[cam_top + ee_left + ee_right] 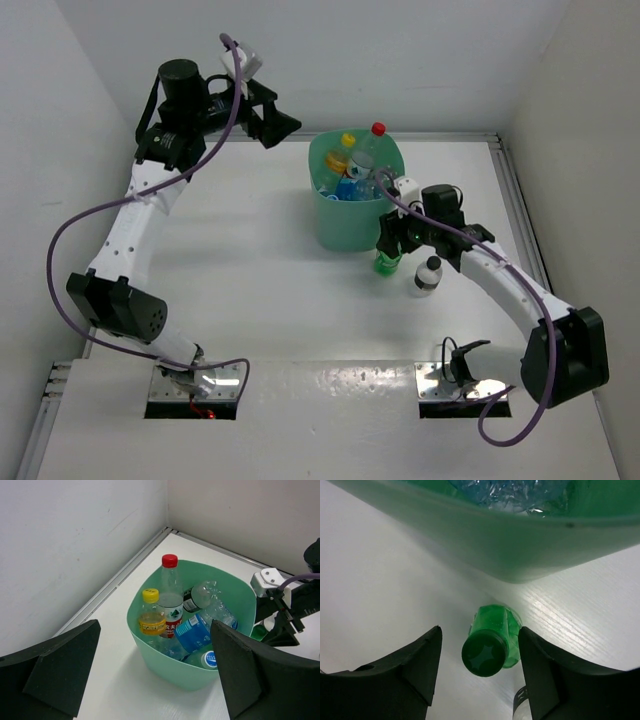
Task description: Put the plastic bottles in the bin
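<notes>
We see the mint-green plastic tub with the rounded-square rim, the bin [345, 236], on the white table [250, 270], towards its far side.

In the bin:
- A clear bottle with a red cap [170, 587] stands upright.
- A yellow-capped bottle with a yellow label [151, 614] stands touching it.
- A blue-labelled clear bottle [194, 632] lies tilted.
- A crumpled clear bottle with a dark label [201, 596] lies behind the blue-labelled one.
- A blue-and-white cap [210, 658] shows against the bin's near wall; we cannot tell what bottle it belongs to.

Outside the bin:
- A small green plastic bottle with a green cap [492, 642] stands upright just beside the bin's near-right wall. We cannot tell if it touches the wall.
- A clear bottle with a black cap and dark label [427, 275] stands on the same side, a bit further from the bin and apart from the green one.

Right gripper [390, 240]: low at the bin's near-right wall, with its jaws apart around the green bottle. In the wrist view one finger [545, 672] is right at the bottle's side, while the other [410, 667] shows a clear gap. It is not clamped.

Left gripper [285, 125]: raised off the bin's far-left corner, jaws wide apart and holding nothing. Its wrist view looks down into the bin between the fingers [60, 672].
</notes>
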Action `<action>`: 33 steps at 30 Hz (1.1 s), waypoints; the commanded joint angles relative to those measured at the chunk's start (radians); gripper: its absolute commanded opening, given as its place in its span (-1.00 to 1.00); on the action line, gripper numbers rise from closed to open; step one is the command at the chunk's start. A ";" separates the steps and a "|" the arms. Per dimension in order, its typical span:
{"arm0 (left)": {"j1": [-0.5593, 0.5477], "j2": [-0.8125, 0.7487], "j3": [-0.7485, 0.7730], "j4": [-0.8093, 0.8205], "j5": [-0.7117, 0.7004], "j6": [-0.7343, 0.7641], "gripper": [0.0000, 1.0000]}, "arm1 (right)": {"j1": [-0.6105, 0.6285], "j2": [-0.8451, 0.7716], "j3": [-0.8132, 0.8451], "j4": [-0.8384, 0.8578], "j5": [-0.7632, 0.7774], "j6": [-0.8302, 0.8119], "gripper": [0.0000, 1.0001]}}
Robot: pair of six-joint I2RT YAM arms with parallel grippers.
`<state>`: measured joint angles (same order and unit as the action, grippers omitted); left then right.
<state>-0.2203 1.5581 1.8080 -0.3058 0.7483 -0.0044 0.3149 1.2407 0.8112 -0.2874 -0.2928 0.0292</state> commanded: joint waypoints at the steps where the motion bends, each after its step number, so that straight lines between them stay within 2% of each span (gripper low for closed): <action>1: 0.009 -0.012 0.005 0.028 0.025 -0.002 0.96 | 0.015 0.000 0.008 0.016 0.015 -0.003 0.22; 4: 0.009 -0.012 0.005 0.037 0.025 -0.002 0.96 | 0.018 -0.004 -0.001 0.011 0.034 -0.012 0.04; 5: 0.009 -0.012 0.005 0.037 0.025 -0.002 0.96 | 0.019 -0.006 0.000 0.011 0.040 -0.015 -0.08; 6: 0.009 -0.012 0.005 0.037 0.034 -0.002 0.96 | 0.018 -0.015 0.005 0.010 0.037 -0.012 -0.38; 10: 0.009 -0.012 0.005 0.037 0.034 0.007 0.96 | 0.018 -0.049 0.055 -0.012 0.024 -0.011 -0.90; 11: 0.009 -0.021 -0.009 0.037 0.034 0.007 0.96 | 0.018 -0.069 0.075 -0.059 -0.011 -0.003 -0.97; 13: 0.009 -0.030 -0.018 0.037 0.023 0.007 0.96 | 0.026 -0.083 0.253 -0.175 -0.089 0.018 -1.00; 14: 0.009 -0.039 -0.018 0.037 0.023 0.007 0.96 | 0.032 -0.089 0.253 -0.202 -0.089 0.018 -1.00; 16: 0.009 -0.039 -0.030 0.037 0.023 0.007 0.96 | 0.036 -0.093 0.437 -0.240 -0.144 0.066 -1.00; 17: 0.009 -0.050 -0.030 0.037 0.034 0.007 0.96 | 0.061 -0.084 0.477 -0.286 -0.176 0.077 -1.00; 20: 0.009 -0.050 -0.039 0.037 0.045 -0.014 0.96 | 0.087 -0.052 0.719 -0.296 -0.229 0.145 -1.00; 22: 0.009 -0.050 -0.039 0.037 0.045 -0.023 0.96 | 0.093 -0.041 0.796 -0.254 -0.229 0.221 -1.00; 27: 0.009 -0.059 -0.061 0.047 0.045 -0.023 0.96 | 0.092 0.060 0.829 -0.150 -0.155 0.221 -1.00; 33: 0.009 -0.110 -0.094 0.056 0.034 -0.023 0.96 | 0.076 0.146 0.622 0.043 -0.112 0.189 -1.00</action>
<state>-0.2199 1.5196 1.7252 -0.2974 0.7673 -0.0166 0.3977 1.3140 1.5112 -0.3248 -0.4427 0.2188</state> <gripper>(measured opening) 0.982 0.347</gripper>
